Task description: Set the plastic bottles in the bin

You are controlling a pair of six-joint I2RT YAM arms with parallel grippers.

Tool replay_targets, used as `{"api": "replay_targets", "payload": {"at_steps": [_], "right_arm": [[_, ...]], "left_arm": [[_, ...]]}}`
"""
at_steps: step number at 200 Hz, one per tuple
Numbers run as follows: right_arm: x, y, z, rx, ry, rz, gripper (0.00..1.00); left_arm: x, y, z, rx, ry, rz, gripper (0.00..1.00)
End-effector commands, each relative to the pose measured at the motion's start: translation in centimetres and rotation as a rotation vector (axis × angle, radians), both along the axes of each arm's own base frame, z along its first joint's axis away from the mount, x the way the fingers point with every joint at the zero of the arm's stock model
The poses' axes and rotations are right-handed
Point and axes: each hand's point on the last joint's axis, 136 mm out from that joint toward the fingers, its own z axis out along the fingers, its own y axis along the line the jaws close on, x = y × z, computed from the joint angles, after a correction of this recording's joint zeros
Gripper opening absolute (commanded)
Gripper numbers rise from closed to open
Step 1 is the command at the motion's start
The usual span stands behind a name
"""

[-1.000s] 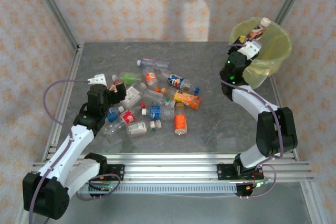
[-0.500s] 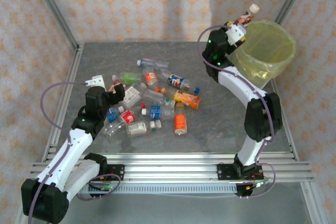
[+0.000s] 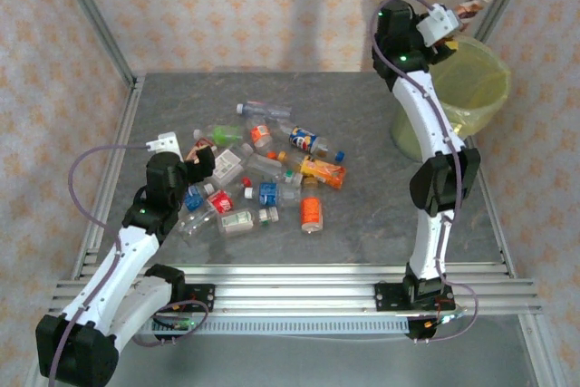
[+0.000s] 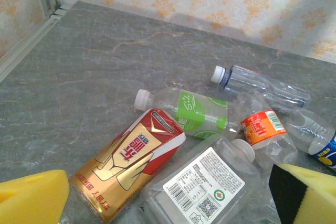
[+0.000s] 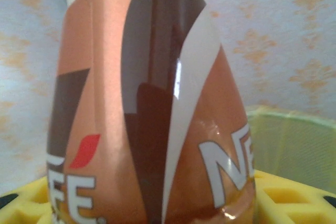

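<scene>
Right gripper [image 3: 458, 15] clamped on brown-labelled bottle [image 3: 471, 7], white cap up, held high above bin [image 3: 476, 101], seemingly at its far-left rim. Left gripper [image 3: 193, 156] jaws wide apart, well left of bin, low over bottle pile [image 3: 263, 178] on table [image 3: 362, 215]

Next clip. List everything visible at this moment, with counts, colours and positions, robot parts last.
table: one, grey stone pattern, inside patterned walls
plastic bottles: about fourteen (overlaps blur the count), mostly clear with red, orange, blue, green or white labels, heaped left of centre
held bottle: one, brown-and-orange label, white cap, in the air by the bin
bin: one, yellow-green liner, far right corner
left gripper: one, yellow pads, open over the heap's left edge
right gripper: one, shut on the held bottle, up high
</scene>
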Motion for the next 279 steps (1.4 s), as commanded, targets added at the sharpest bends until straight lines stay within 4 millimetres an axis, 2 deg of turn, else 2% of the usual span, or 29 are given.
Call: {"api": "replay_targets", "payload": {"at_steps": [1, 20, 67, 136, 151, 173, 195, 251, 262, 279], "right_arm": [[-0.7, 0.2, -1.5, -0.058, 0.11, -0.073, 0.29], [-0.5, 0.2, -1.9, -0.075, 0.133, -0.089, 0.3], [0.2, 0.4, -4.6, -0.107, 0.206, -0.121, 0.33], [-0.3, -0.7, -4.9, -0.134, 0.209, -0.21, 0.41], [-0.3, -0.8, -4.9, -0.134, 0.204, -0.217, 0.48], [-0.4, -0.8, -4.6, -0.131, 0.194, -0.218, 0.71], [-0.5, -0.8, -4.5, -0.136, 0.197, -0.224, 0.82], [-0.1, -0.8, -4.8, -0.119, 0.217, -0.192, 0.84], [0.7, -0.7, -5.0, -0.1, 0.237, -0.151, 0.85], [3.1, 0.3, -5.5, -0.088, 0.325, -0.021, 0.87]], "left_arm": [[-0.5, -0.3, -0.8, -0.011, 0.021, -0.012, 1.0], [-0.5, -0.4, -0.7, -0.015, 0.018, -0.015, 1.0], [-0.5, -0.5, -0.6, -0.016, 0.017, -0.021, 1.0], [-0.6, -0.5, -0.7, -0.01, 0.02, -0.022, 1.0], [-0.6, -0.4, -0.9, -0.008, 0.023, -0.02, 1.0], [-0.6, -0.4, -0.8, -0.007, 0.023, -0.021, 1.0], [-0.7, -0.4, -0.7, -0.005, 0.02, -0.02, 1.0], [-0.7, -0.3, -0.6, -0.006, 0.013, -0.017, 1.0], [-0.7, -0.3, -0.6, -0.008, 0.012, -0.017, 1.0], [-0.8, -0.3, -0.6, -0.006, 0.016, -0.014, 1.0]]}}
